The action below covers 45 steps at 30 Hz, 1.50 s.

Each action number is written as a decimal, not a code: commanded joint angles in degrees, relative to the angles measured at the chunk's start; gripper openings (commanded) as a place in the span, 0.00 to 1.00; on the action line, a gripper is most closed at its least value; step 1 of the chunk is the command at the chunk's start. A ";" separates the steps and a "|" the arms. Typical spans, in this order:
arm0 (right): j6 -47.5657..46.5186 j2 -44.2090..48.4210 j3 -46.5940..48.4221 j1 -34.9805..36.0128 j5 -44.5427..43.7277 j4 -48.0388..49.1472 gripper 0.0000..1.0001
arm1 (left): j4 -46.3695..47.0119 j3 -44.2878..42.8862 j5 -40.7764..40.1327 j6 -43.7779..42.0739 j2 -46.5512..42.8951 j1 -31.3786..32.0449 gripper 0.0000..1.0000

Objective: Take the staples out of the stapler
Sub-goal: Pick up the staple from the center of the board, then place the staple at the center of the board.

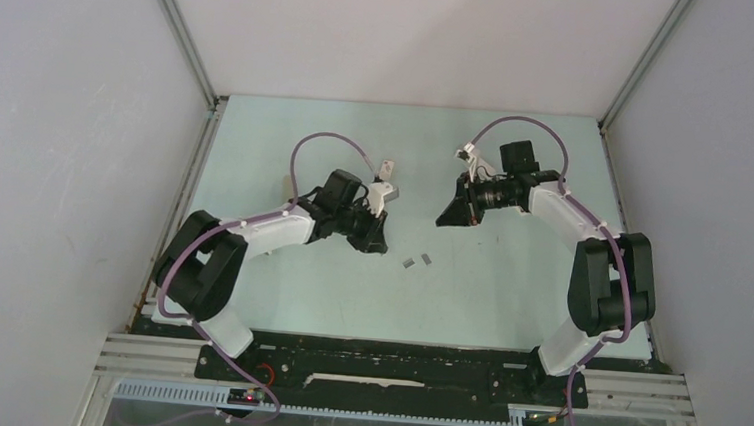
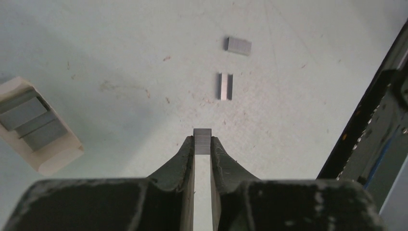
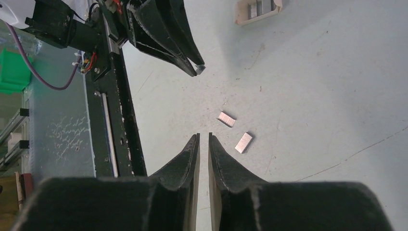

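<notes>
My left gripper (image 2: 202,139) is shut on a small silvery staple strip (image 2: 202,141), held at the fingertips just above the table. In the top view the left gripper (image 1: 376,239) is near the centre. Two more staple strips lie loose on the table (image 2: 238,45) (image 2: 224,86), just ahead of it. They also show in the top view (image 1: 409,262) (image 1: 426,259) and the right wrist view (image 3: 226,119) (image 3: 244,142). My right gripper (image 3: 202,137) (image 1: 450,216) hangs above the table with its jaws nearly together and nothing between them. No stapler is in view.
A small white open box (image 2: 36,127) holding grey staple strips lies left of my left gripper; it also shows in the top view (image 1: 385,187) and the right wrist view (image 3: 257,9). The black base rail (image 3: 115,120) runs along the near table edge.
</notes>
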<state>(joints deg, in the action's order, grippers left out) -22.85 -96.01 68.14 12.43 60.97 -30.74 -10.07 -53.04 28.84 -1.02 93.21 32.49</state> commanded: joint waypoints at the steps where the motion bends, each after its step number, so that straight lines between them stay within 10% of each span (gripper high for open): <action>1: -0.36 1.10 -0.12 0.46 0.68 0.27 0.20 | 14.70 2.14 3.97 9.08 -1.43 -0.50 0.06; 13: -0.26 0.31 -0.24 1.50 1.86 -0.55 0.28 | 35.78 6.22 8.37 26.30 2.07 -2.61 0.07; 45: 0.71 -1.37 -0.13 -0.79 -0.25 -0.22 0.28 | 21.70 -1.63 -5.01 30.01 11.26 -1.97 0.24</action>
<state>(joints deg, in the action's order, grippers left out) -22.59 -96.99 68.12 11.97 60.97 -31.09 13.74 -51.62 26.39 29.98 105.89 30.15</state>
